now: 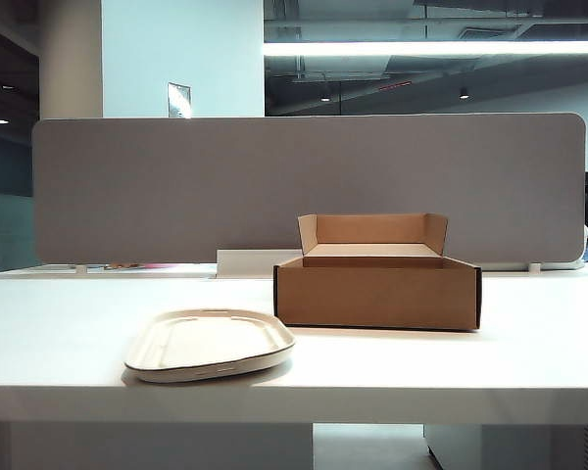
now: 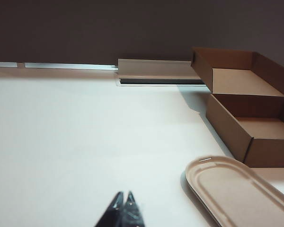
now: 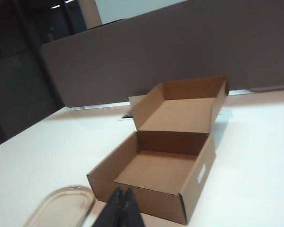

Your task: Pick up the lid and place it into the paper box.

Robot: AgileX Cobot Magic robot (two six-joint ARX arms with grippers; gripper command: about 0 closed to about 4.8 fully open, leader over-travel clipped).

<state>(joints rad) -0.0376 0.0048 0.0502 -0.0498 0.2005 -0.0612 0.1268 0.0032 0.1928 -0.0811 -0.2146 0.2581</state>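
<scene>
1. The left gripper hangs over bare counter with its fingertips pressed together and nothing between them; the right gripper is likewise closed and empty, poised just before the near wall of the paper box; neither shows in the exterior view; whichever one goes for the lid must spread its jaws first, or it would likely only shove the lid along.

2. The lid lies flat near the counter's front edge, left of the box and apart from it; being shallow and low-rimmed, it probably offers little to pinch; a grip on the thin rim could slip or bend the pulp, and a push toward the front edge might send it off the counter.

3. The paper box stands open behind and right of the lid, its flap upright along the far side; the lid looks about as wide as the opening, so a tilted or off-centre release may leave it perched on a wall; a knock could slide the light box.

4. The long white tray sits farther back, against the grey partition; overshooting risks a bump there.
</scene>
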